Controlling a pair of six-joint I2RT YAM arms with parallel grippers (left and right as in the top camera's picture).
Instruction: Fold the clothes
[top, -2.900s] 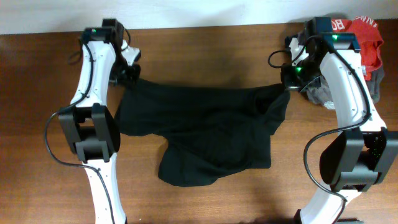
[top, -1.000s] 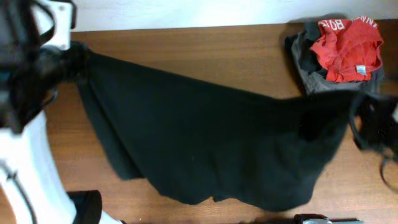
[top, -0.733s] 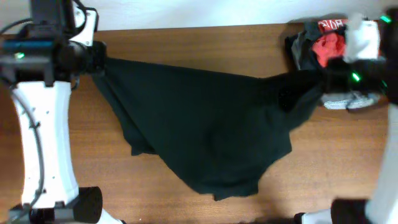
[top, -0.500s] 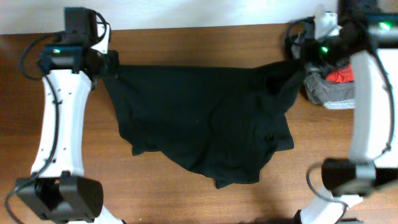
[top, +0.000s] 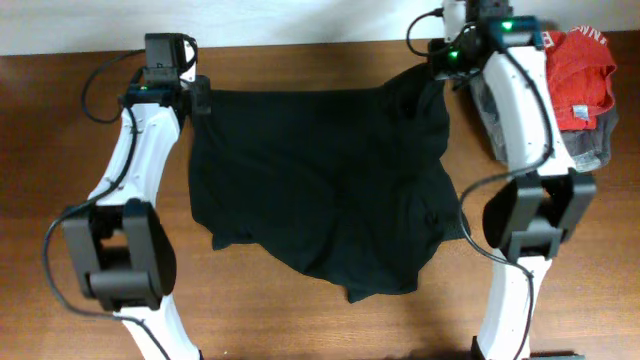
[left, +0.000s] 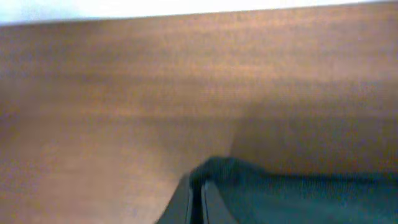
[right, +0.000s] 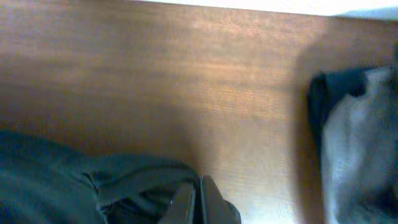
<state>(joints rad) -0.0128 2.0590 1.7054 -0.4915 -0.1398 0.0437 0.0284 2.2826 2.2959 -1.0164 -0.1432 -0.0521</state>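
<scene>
Black garment (top: 320, 190) lies spread on counter (top: 300, 65). Its near hem is rumpled and loose, well away from both sets of fingers. The far edge runs between the two grips. Left fingers (top: 200, 97) are clenched on its left far corner. Right fingers (top: 437, 68) are clenched on the right far corner, cloth bunched beneath them. Outward of the right fingers lies a grey garment (top: 592, 148) with a red garment (top: 580, 70) on top, and bare wood separates them from the black cloth.

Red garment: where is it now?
Overhead view: red garment lies at the table's far right corner, atop the grey garment, just right of the right arm.
</scene>
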